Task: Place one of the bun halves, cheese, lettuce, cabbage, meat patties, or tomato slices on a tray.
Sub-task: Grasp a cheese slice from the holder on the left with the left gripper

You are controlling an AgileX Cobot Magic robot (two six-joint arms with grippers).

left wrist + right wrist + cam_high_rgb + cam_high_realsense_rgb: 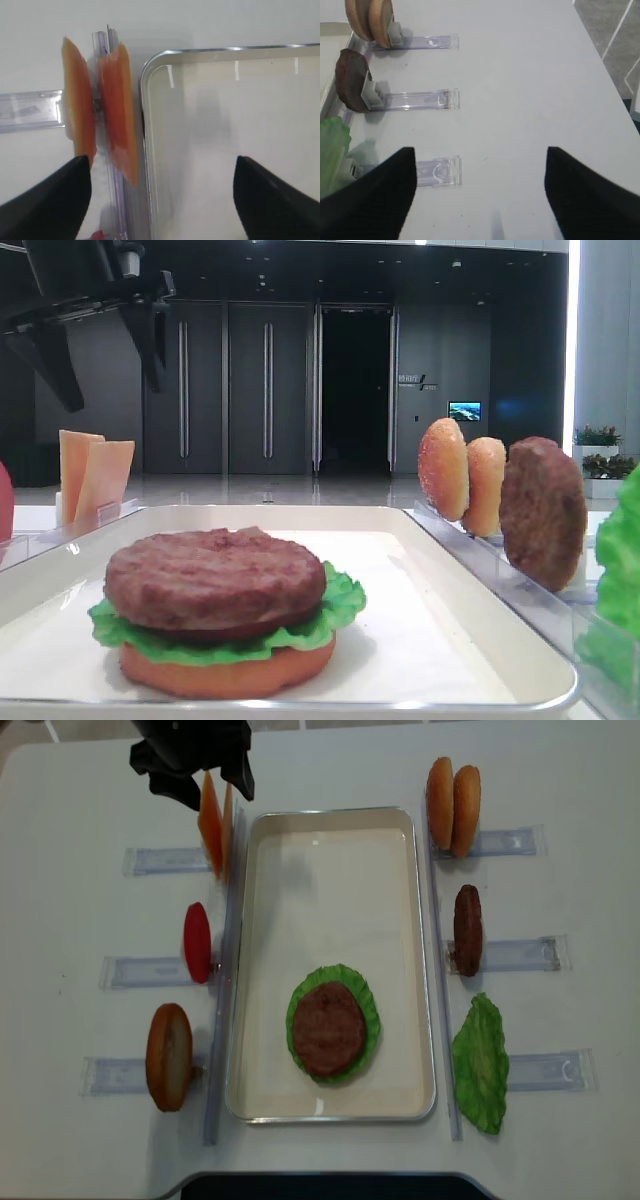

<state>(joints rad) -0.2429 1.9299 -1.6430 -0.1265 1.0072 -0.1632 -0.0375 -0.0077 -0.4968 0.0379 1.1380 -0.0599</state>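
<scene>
Cheese [216, 828]: two slices stood upright in a clear rack [165, 860] just off the tray's [420, 920] far left corner. Left end effector [160, 195] hung over them, fingers wide apart, nothing held. Right end effector [480, 190] likewise spread, over bare counter [530, 75].

low front view | overhead view | wrists look down | tray [330, 830] shared
</scene>
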